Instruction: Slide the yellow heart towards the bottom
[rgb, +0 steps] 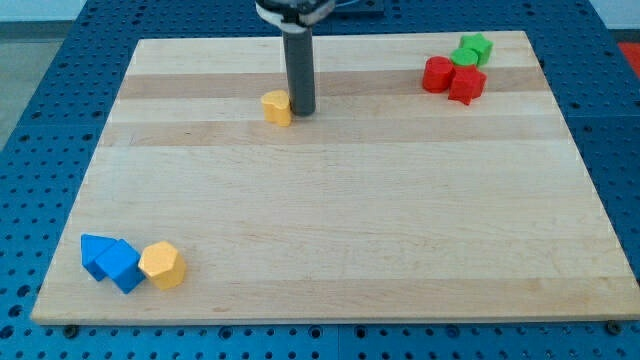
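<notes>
The yellow heart (276, 107) lies on the wooden board (330, 200) near the view's top, left of centre. My tip (301, 111) stands right beside the heart, at its right edge, touching or almost touching it. The dark rod rises straight up from there to the view's top edge.
Two red blocks (452, 78) and a green star (473, 48) cluster at the view's top right. Two blue blocks (111, 260) and a yellow hexagon (162, 265) sit together at the bottom left corner. A blue pegboard table surrounds the board.
</notes>
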